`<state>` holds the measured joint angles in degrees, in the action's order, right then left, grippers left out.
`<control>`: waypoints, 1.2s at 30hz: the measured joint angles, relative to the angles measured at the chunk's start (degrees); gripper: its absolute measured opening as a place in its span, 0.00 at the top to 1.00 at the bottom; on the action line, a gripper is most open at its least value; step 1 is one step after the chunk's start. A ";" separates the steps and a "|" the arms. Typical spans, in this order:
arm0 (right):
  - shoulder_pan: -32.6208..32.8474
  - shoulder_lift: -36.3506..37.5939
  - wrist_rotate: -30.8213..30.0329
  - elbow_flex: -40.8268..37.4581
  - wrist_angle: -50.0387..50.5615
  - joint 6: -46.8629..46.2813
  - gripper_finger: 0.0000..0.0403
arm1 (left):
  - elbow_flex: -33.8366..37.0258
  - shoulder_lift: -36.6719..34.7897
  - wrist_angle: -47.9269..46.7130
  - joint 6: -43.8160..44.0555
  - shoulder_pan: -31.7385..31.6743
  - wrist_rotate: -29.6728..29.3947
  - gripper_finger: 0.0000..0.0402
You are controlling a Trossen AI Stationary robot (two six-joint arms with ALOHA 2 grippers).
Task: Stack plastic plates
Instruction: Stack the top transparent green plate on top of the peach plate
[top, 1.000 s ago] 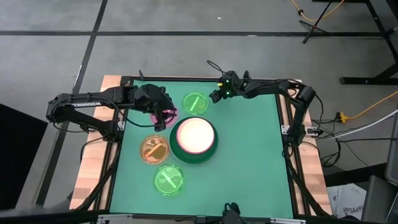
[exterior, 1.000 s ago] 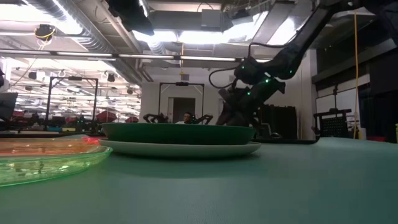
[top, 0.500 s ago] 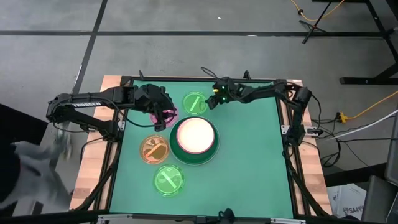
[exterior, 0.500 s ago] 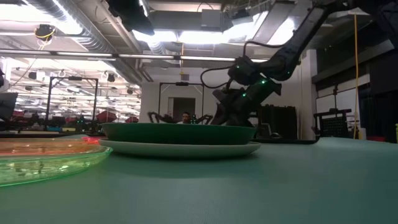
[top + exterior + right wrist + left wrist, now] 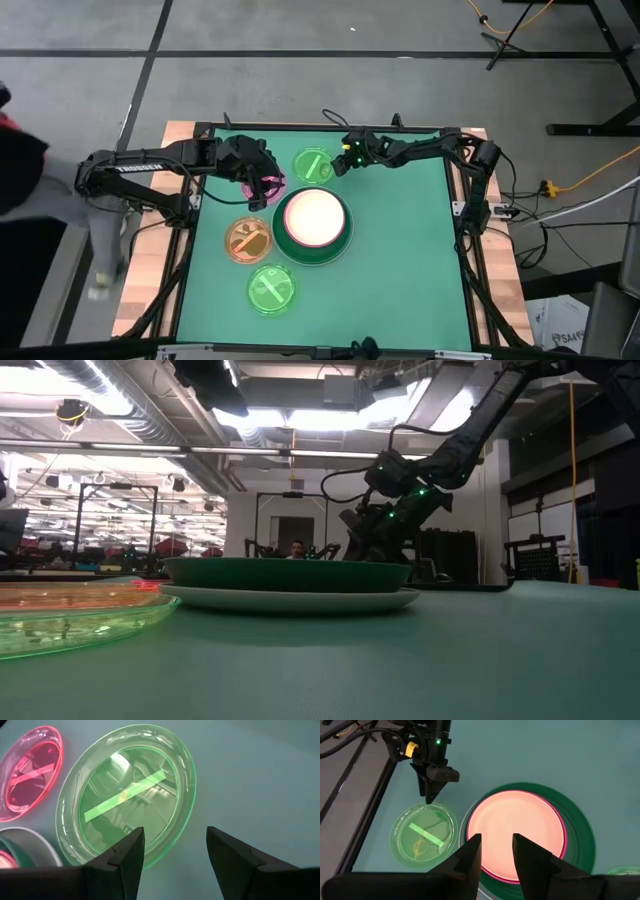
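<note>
Right gripper [image 5: 341, 163] is parked at the right edge of the small lime green plate [image 5: 313, 165], and from the right wrist view its fingers are spread apart with nothing in them, straddling that plate's rim [image 5: 186, 800]. So that's the one I'd guess I'm about to grab. The big stack [image 5: 313, 225] sits mid-table: hot pink plate on top, dark green below it, a pale one at the very bottom from the low view. Small pink plate [image 5: 264, 187] is just left of the stack under the left gripper [image 5: 262, 185], whose fingers are open and empty in its wrist view. Orange plate [image 5: 247, 239] and the second lime plate [image 5: 271, 288] are nearer the front of the table [image 5: 400, 260]. My read on handling: these little see-through plates look thin, light and pretty stiff, probably slick too, and they lie flat on the mat so there's no getting under them easily. The raised rim is the only real handle, one finger inside and one outside. Too shallow a bite and I'd expect it to skate away or tip out.
</note>
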<state>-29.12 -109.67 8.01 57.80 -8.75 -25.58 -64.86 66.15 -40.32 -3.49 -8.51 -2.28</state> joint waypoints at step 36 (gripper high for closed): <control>2.16 -2.95 -0.42 0.00 -1.95 -1.09 0.51 | 0.02 0.00 0.04 0.04 0.04 0.04 0.74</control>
<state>-26.96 -112.62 7.60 57.80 -10.70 -26.68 -64.84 66.15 -40.27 -3.44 -8.47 -2.24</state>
